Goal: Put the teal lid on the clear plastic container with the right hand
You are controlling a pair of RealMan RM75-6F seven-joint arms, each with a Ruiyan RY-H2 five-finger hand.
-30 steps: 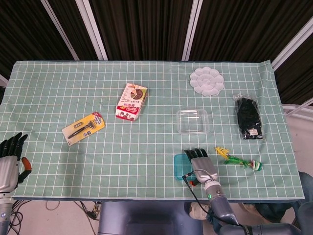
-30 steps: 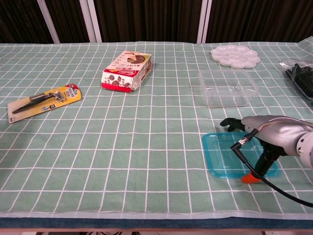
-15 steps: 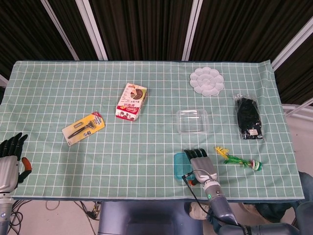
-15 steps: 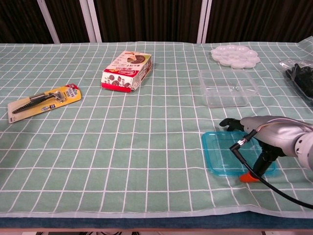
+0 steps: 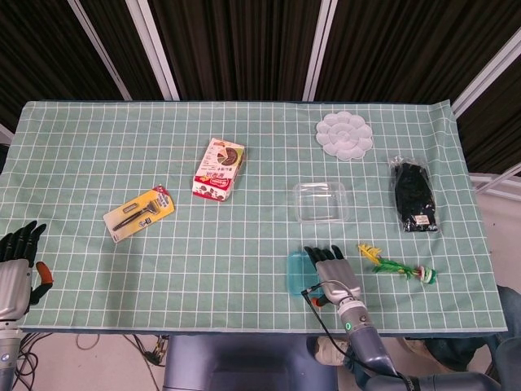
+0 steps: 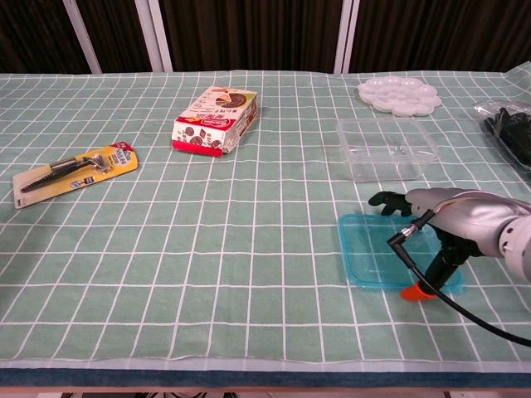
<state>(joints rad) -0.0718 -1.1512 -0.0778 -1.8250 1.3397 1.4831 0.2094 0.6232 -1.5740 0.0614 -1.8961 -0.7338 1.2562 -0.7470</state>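
We saw that the right hand [image 6: 452, 217] had moved a little away from the robot since the earlier frame, and the teal lid [image 6: 373, 261] had shifted with it. The lid lay flat on the table [image 6: 207, 232] under the hand, with the thumb tip at its near edge; we could not tell if the hand really gripped it. The clear plastic container [image 6: 387, 148] stood just beyond the fingertips. The left hand [image 5: 16, 269] rested released, unchanged.
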